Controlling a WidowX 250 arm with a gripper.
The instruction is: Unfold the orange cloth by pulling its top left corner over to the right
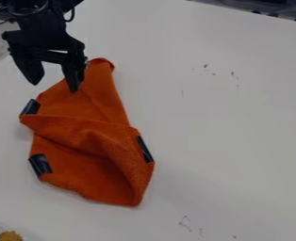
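One cloth (pixel 81 141) (gripper (pixel 53 88) near edge), wide table (pixel 226 127)

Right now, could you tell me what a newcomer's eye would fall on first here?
Most likely the orange cloth, lying creased and partly folded on the left half of the white table, with black patches along its edges. Next would come the black gripper at the upper left, its fingers spread over the cloth's upper end.

The white desk (pixel 239 141) carries a folded, rumpled orange cloth (pixel 81 181) toward nine o'clock, with black patches (pixel 41 164) along its edges; dark marks (pixel 185 223) dot the desktop near one and five o'clock.
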